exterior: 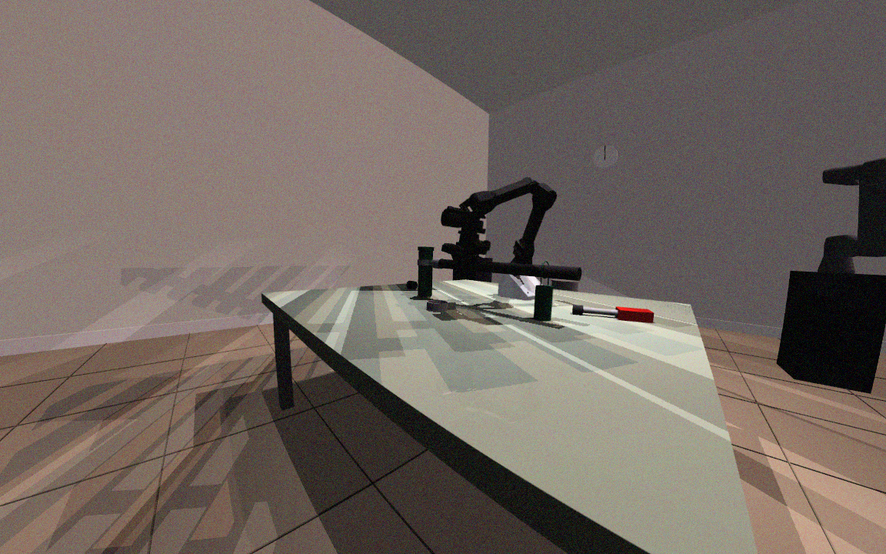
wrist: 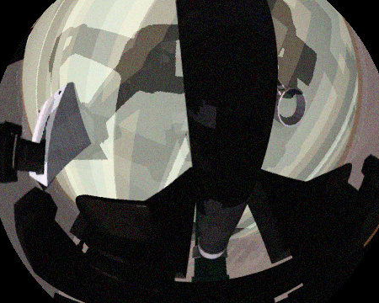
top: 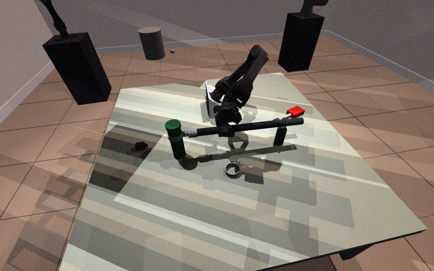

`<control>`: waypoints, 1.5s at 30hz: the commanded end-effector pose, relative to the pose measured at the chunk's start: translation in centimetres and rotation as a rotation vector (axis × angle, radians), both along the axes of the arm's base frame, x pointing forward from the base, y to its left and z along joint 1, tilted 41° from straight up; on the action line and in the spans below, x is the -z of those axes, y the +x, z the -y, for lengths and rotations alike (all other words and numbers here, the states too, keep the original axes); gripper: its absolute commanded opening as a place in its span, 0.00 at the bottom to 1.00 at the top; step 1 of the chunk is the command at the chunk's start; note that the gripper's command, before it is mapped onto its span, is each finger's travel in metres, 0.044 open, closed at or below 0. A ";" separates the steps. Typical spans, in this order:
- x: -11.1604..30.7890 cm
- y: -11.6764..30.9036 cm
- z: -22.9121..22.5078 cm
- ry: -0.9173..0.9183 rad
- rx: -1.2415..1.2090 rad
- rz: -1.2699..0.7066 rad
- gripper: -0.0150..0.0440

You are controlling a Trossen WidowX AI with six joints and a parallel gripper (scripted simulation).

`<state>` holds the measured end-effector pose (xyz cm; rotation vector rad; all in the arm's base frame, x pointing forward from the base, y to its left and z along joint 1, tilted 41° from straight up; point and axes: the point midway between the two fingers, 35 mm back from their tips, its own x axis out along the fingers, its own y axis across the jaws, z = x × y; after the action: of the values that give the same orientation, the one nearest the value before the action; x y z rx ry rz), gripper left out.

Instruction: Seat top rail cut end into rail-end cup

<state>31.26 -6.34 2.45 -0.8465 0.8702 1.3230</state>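
Observation:
The black rail (top: 262,125) (exterior: 542,270) (wrist: 232,63) lies nearly level above the table. Its left end sits in the light grey rail-end cup (top: 192,132) (wrist: 211,254); the depth inside is hidden. The cup hangs on the grey brace band (top: 175,137) (exterior: 424,262), up near the green cap (top: 172,124) (exterior: 425,248) of the big post (top: 179,151) (exterior: 424,282) (wrist: 210,271). The rail's other end passes through the loop (top: 285,122) above the small green post (top: 280,137) (exterior: 542,304). My gripper (top: 226,130) (exterior: 465,265) (wrist: 216,170) is shut on the rail near its middle.
A loose grey ring band (top: 233,175) (exterior: 436,305) (wrist: 301,111) lies in front of the rail. A small black part (top: 139,145) (exterior: 411,284) lies left of the post. A red-handled tool (top: 295,111) (exterior: 634,315) lies behind the small post. A white-grey bracket (top: 210,102) (wrist: 67,130) stands behind the arm.

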 end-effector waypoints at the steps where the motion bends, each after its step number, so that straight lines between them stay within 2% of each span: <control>1: 0.0 0.0 0.0 0.000 0.000 0.000 0.61; 6: -1.1 0.1 -0.1 0.000 0.000 0.000 0.83; 10: -3.7 0.0 -0.3 0.000 0.000 0.000 1.00; 13: -5.5 -0.1 -0.5 0.001 0.000 -0.001 1.00; 19: -5.6 0.0 -0.2 -0.006 0.000 0.012 1.00; 26: -9.8 -0.7 1.7 -0.006 0.000 0.010 1.00; 45: -9.8 -0.7 1.7 -0.006 0.000 0.010 1.00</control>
<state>30.69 -7.95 12.22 -0.8548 0.8631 1.3117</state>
